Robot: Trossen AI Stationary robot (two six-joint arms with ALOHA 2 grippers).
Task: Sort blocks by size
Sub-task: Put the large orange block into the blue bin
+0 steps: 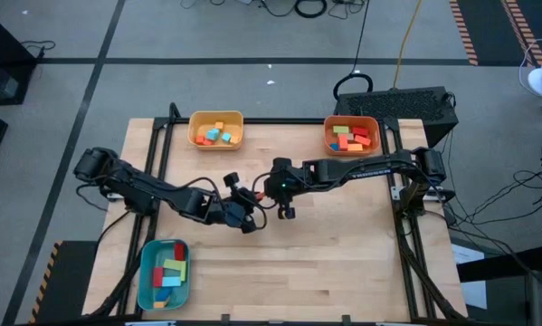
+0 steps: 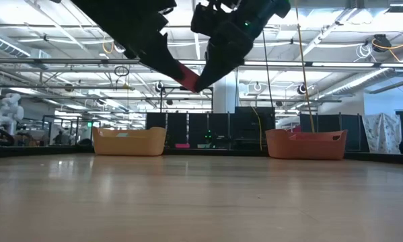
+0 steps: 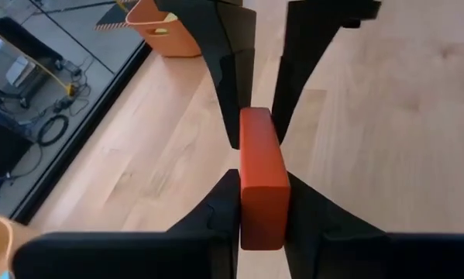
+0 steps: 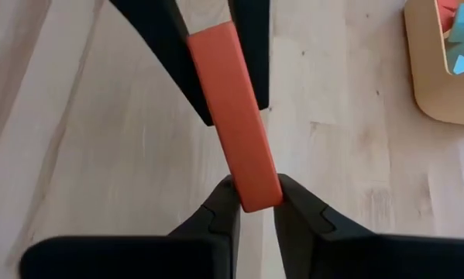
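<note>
Two tools meet above the middle of the bench [image 1: 343, 254], both clamped on one red bar [image 3: 261, 178]. The left tool [image 3: 261, 209] pinches one end of the bar between its fingers, and the right tool [image 4: 252, 198] pinches the other end, so the bar hangs in the air between them, clear of the wood. Seen from above, a yellow bin [image 1: 216, 129] sits at 11 o'clock, an orange bin [image 1: 352, 136] at 1 o'clock and a teal bin [image 1: 164, 273] at 7 o'clock, each holding blocks [image 1: 353, 138]. Each arm reaches in from its own side of the bench.
</note>
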